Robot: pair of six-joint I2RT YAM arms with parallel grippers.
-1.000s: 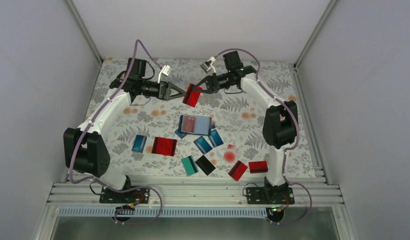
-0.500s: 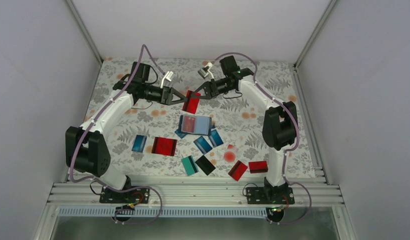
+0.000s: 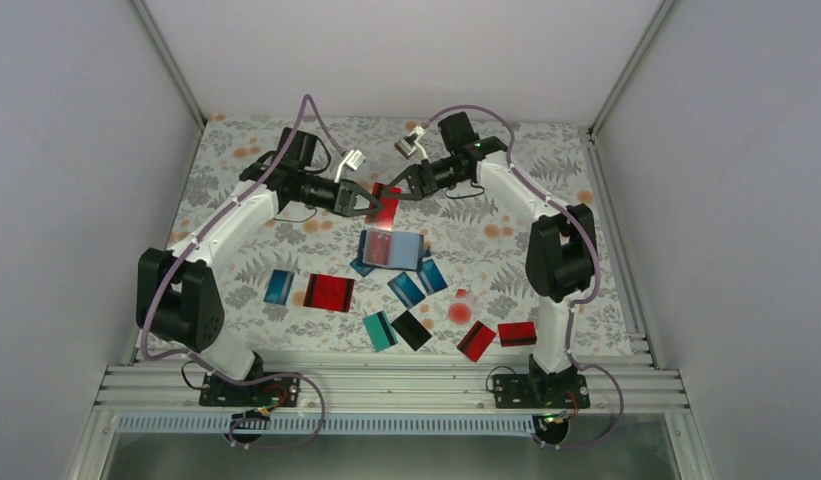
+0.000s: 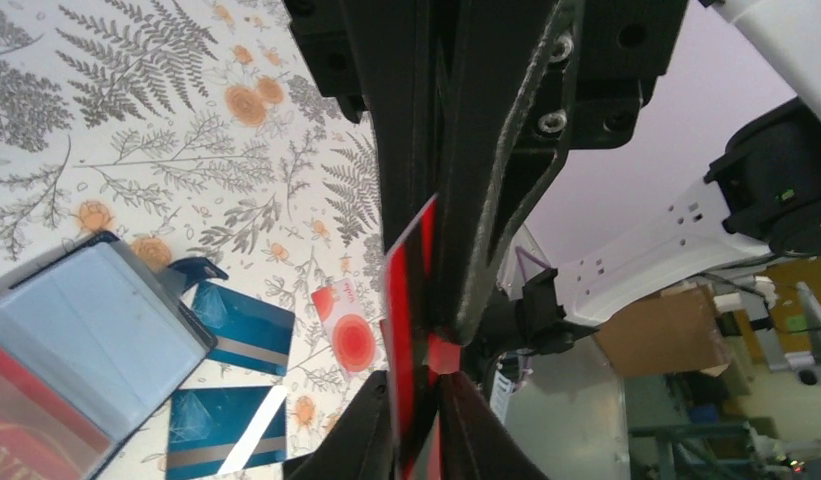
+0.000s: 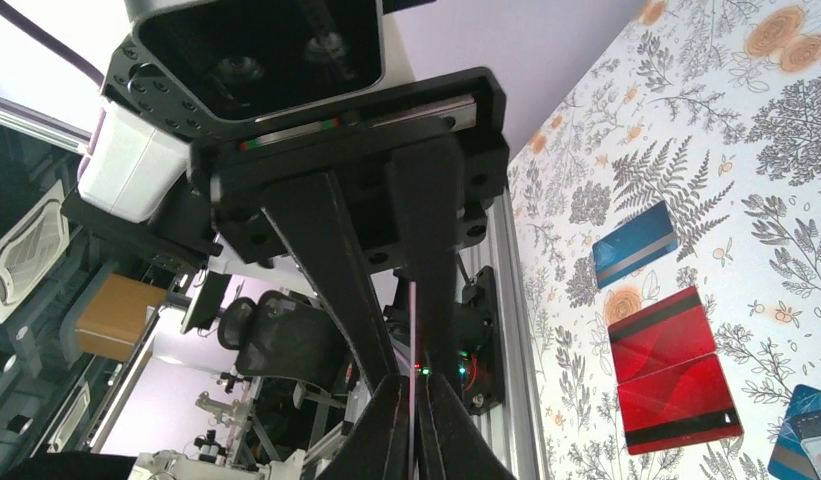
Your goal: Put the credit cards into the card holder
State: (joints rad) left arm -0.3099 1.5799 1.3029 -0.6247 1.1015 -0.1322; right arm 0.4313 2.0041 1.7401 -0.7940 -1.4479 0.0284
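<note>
One red card: my right gripper and left gripper are both pinching it; mistimed release is risking a drop below.

Red card — grey ferns, orange blossoms on white tablecloth

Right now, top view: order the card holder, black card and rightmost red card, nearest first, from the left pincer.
1. Card holder, mid-table, closest to the left pincer.
2. Black card, near edge, centre.
3. Rightmost red card, near edge, far right.
</note>
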